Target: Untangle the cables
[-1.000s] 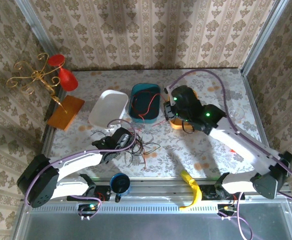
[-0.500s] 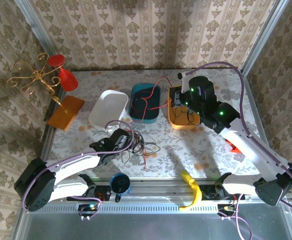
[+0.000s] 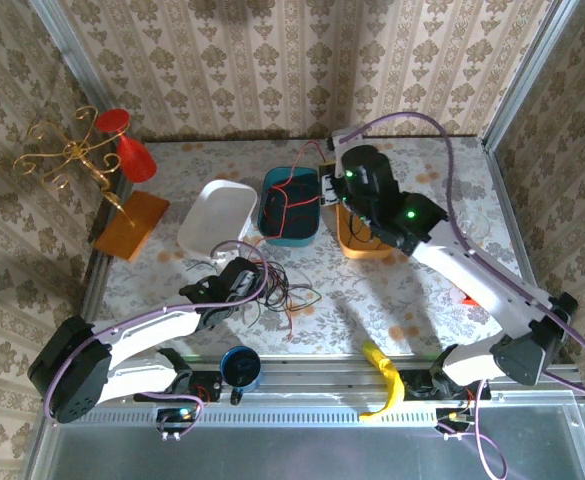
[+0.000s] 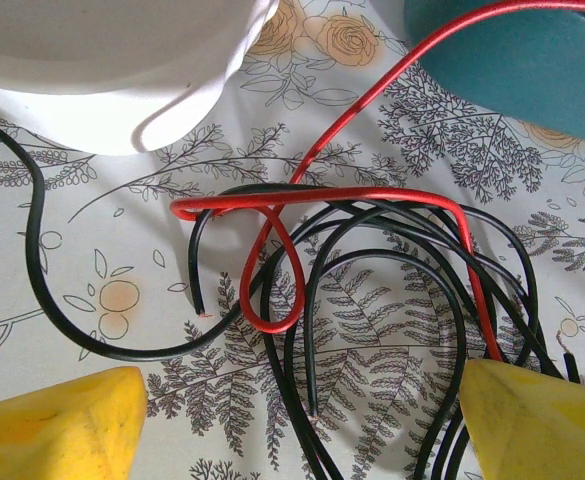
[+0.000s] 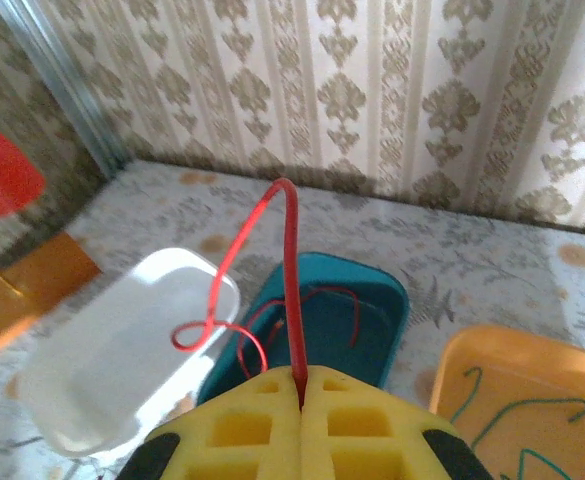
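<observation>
A tangle of black cables [image 3: 277, 292] with one red cable [image 4: 272, 262] through it lies on the table in front of the white tub [image 3: 217, 215]. My left gripper [image 3: 244, 280] hovers low over this tangle, open, its yellow fingertips [image 4: 57, 425] wide apart either side of the black loops [image 4: 372, 300]. My right gripper [image 3: 326, 186] is raised beside the teal tub [image 3: 292, 230] and shut on a red cable [image 5: 290, 290], which hangs down into that tub [image 5: 372, 320]. A green cable [image 5: 517, 410] lies in the orange tub [image 5: 472, 360].
A gold stand with red glasses [image 3: 82, 155] on a wooden base [image 3: 132, 225] stands at the back left. A blue mug [image 3: 240, 368] and a yellow object [image 3: 384, 380] sit on the near rail. A small red item [image 3: 464, 296] lies under the right arm.
The right gripper rose with the red cable toward the orange tub, then swung back left beside the teal tub. The left arm has barely moved.
</observation>
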Controlling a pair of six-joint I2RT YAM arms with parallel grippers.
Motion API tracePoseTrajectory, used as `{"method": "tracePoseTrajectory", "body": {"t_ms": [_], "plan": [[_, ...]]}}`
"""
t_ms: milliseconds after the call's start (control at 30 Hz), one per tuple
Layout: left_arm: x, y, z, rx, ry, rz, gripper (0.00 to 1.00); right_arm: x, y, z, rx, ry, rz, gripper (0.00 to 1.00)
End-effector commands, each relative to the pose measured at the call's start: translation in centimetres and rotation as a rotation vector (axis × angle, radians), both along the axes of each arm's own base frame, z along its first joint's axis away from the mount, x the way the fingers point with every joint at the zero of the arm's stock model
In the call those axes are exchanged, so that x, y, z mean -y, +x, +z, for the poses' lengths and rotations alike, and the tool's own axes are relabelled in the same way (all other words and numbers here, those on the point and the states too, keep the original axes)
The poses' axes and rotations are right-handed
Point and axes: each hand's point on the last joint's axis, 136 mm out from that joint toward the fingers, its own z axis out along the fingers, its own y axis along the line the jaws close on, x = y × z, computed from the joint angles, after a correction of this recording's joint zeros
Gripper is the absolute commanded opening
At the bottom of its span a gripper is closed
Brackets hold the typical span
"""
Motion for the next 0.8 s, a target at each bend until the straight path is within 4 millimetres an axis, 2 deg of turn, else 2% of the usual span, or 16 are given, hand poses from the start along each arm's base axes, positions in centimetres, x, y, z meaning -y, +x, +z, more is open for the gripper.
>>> {"method": "tracePoseTrajectory", "body": {"t_ms": [0,133,267,400,567,633,767], "plan": [[0.1,0.1,0.1,0.002,-0.001,-0.010,0.83,2.2,1.1,-2.3,-0.029,-0.139,-0.136,0.00],[0.1,0.1,0.4,0.011,-0.005,-0.011,0.82,2.6,1.3,-4.5,-0.067,-0.177,-0.161,0.00],[0.1,0.0,0.6,0.015,0.001,-0.019,0.80,4.4,1.6,-5.0,-0.062,-0.249,-0.259,0.00],[0.0,0.0,0.8,0.020,0.002,-0.019,0.78,6.8,1.3,-2.9,0.011,-0.256,-0.358,0.00],[-0.1,0.1,1.0,0.029,-0.004,-0.019,0.73,9.3,0.2,1.0,0.118,-0.139,-0.411,0.00],[0.0,0.1,1.1,0.030,-0.002,-0.023,0.65,10.3,-0.3,2.1,0.153,-0.092,-0.438,0.00],[0.0,0.1,1.1,0.031,-0.002,-0.025,0.57,11.5,-1.0,3.4,0.185,-0.008,-0.455,0.00]]}}
